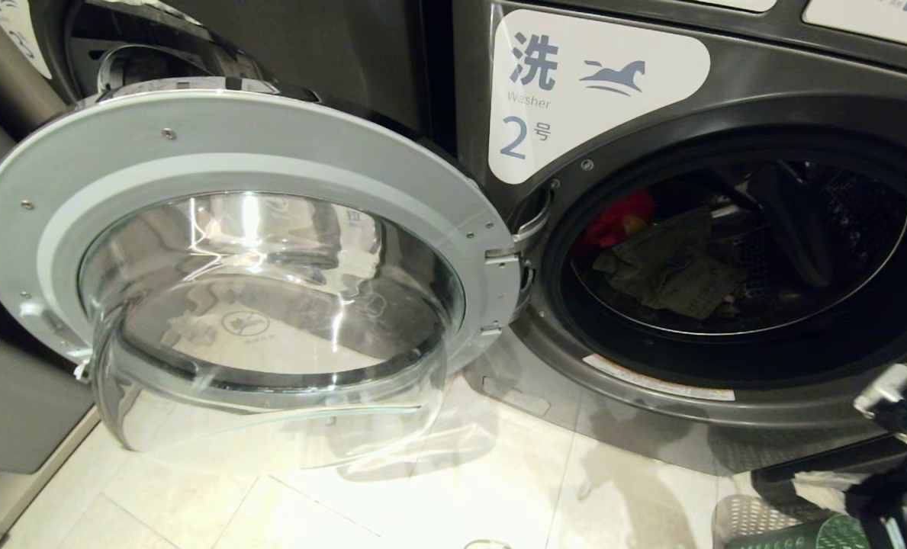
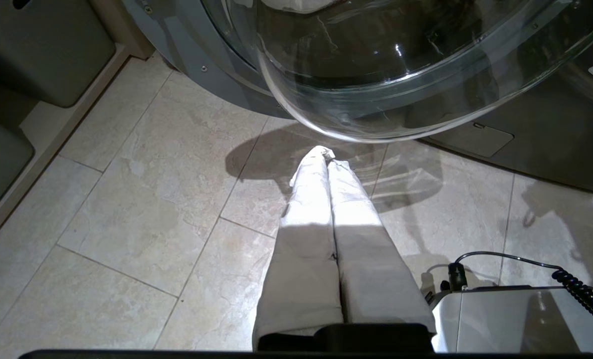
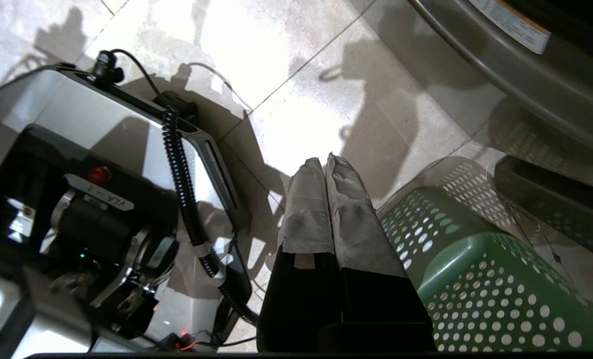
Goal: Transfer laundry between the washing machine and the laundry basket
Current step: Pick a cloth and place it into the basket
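The washing machine (image 1: 598, 91), marked "Washer 2", stands with its round glass door (image 1: 247, 252) swung wide to the left. Inside the drum lies the laundry: a bright red piece (image 1: 621, 217) and a dull olive piece (image 1: 674, 271) in front of it. The green laundry basket (image 3: 500, 289) with dotted sides sits on the floor below the machine's front; a corner of the laundry basket (image 1: 796, 534) shows in the head view. My right gripper (image 3: 324, 160) hangs shut and empty beside the basket's rim. My left gripper (image 2: 326, 154) is shut and empty above the tiles, under the door's glass bowl (image 2: 376, 75).
Part of my right arm (image 1: 899, 404) shows at the head view's right edge. Grey bins (image 1: 11, 412) stand on a low shelf at the left. My base (image 3: 101, 164) with a coiled cable (image 3: 179, 164) sits on the pale tiled floor (image 1: 422, 488).
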Controlling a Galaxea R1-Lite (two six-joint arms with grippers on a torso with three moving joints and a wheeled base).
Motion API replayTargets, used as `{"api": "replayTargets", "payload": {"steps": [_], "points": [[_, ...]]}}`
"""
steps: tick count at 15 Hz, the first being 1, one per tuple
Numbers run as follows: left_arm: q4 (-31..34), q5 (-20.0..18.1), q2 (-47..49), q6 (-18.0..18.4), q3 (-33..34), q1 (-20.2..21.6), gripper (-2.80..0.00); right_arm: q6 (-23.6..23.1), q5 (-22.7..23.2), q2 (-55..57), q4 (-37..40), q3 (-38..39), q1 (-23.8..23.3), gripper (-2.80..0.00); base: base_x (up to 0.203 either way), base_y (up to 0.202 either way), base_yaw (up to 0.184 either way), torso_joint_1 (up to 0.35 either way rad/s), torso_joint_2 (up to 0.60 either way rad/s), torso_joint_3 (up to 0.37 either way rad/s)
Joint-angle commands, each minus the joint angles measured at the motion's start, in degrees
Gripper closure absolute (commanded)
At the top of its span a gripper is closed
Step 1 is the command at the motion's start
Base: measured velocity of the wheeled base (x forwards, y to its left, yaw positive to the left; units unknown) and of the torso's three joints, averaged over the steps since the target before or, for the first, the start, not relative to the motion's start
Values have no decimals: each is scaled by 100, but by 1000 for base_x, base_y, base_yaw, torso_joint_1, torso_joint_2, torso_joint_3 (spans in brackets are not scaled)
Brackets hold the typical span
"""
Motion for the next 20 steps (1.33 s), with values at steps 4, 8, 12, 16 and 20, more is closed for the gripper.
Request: {"api": "replayTargets", "payload": {"steps": [4, 8, 12, 16, 20], "points": [[0, 2, 7, -2, 0, 0, 0, 143, -902, 3256, -3152, 37, 515, 0, 0, 0, 0, 0, 0, 0], [0, 2, 7, -11, 0, 0, 0, 489, -1826, 4839, -5821, -164, 725, 0, 0, 0, 0, 0, 0, 0], [0, 2, 7, -11, 0, 0, 0, 717, -2555, 4953, -6102, -995, 747, 0, 0, 0, 0, 0, 0, 0], [0, 2, 7, -11, 0, 0, 0, 785, -2921, 5335, -6216, -1337, 747, 0, 0, 0, 0, 0, 0, 0], [0, 2, 7, -11, 0, 0, 0, 917, -3183, 5885, -6307, -2355, 649, 0, 0, 0, 0, 0, 0, 0]]}}
